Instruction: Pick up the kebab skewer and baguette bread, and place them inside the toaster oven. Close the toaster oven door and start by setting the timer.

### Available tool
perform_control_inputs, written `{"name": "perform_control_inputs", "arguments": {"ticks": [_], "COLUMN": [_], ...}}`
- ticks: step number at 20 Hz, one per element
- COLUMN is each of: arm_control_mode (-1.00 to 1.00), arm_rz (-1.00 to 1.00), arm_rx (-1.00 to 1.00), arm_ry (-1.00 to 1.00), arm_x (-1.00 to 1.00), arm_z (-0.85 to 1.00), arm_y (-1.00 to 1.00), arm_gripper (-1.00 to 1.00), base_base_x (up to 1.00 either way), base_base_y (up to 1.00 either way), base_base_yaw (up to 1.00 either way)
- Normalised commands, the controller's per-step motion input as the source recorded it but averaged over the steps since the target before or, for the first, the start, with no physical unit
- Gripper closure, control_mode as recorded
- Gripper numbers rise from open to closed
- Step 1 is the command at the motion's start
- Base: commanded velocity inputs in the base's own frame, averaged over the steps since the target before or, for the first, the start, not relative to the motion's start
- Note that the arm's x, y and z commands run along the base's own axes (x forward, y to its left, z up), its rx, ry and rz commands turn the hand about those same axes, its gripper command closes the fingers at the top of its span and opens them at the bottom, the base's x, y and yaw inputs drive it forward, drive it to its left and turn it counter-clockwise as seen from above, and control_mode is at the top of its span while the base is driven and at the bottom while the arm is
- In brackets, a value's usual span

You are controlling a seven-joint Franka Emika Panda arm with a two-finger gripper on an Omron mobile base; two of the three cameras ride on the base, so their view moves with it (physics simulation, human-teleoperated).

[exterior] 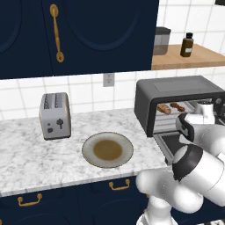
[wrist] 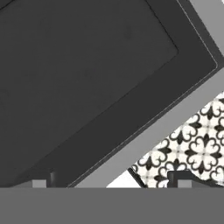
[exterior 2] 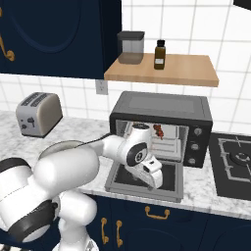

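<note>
Sitting on the marble counter (exterior: 26, 154), the toaster oven (exterior 2: 162, 125) is the anchor: dark grey box, knobs on its right face, cavity open. Toaster oven door (exterior 2: 146, 182) is dropped flat in front of it, hanging over the counter edge; in the hand view the door's dark window panel and grey rim (wrist: 144, 131) run diagonally, with patterned floor tile (wrist: 197, 148) past the rim. Arm reaches in from the base, wrist over the lowered door. Gripper (exterior 2: 156, 180) hangs just above the door's window, pointing down; two dark fingertips (wrist: 181, 178) barely poke up at the bottom of the hand view, so how wide it stands can't be told, and nothing is seen between them. Left of the oven, on the counter: a round plate (exterior: 107, 150) with brown centre, bare. Further left of the oven: silver two-slot toaster (exterior: 55, 115). Above the oven: wooden shelf (exterior 2: 166, 71) with a grey canister (exterior 2: 131, 47) and dark bottle (exterior 2: 160, 54). Right of the oven: black stove top (exterior 2: 233, 164). Inside the oven, on the rack: baguette bread (exterior: 164, 109) to the left, kebab skewer (exterior: 178, 106) just beside it on the right, possibly touching, too small to tell.
</note>
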Motion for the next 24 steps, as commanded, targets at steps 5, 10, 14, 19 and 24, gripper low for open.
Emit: {"name": "perform_control_inputs", "arguments": {"ticks": [5, 10, 14, 19, 24], "arm_control_mode": [-1.0, -1.0, -1.0, -1.0, -1.0], "arm_rz": [0.34, 0.21, 0.05, 0.04, 0.03], "arm_rx": [0.02, 0.08, 0.12, 0.01, 0.0], "arm_ry": [0.32, 0.13, 0.0, -0.01, -0.06], "arm_x": [-0.64, -0.45, 0.0, 0.1, 0.2], "arm_z": [0.0, -0.19, -0.58, -0.56, -0.47], "arm_y": [0.14, 0.22, 0.14, 0.0, -0.02], "arm_gripper": [-1.0, -1.0, -1.0, -1.0, -1.0], "base_base_x": [0.0, 0.0, 0.0, 0.0, 0.0], "base_base_y": [0.0, 0.0, 0.0, 0.0, 0.0], "base_base_yaw": [0.0, 0.0, 0.0, 0.0, 0.0]}}
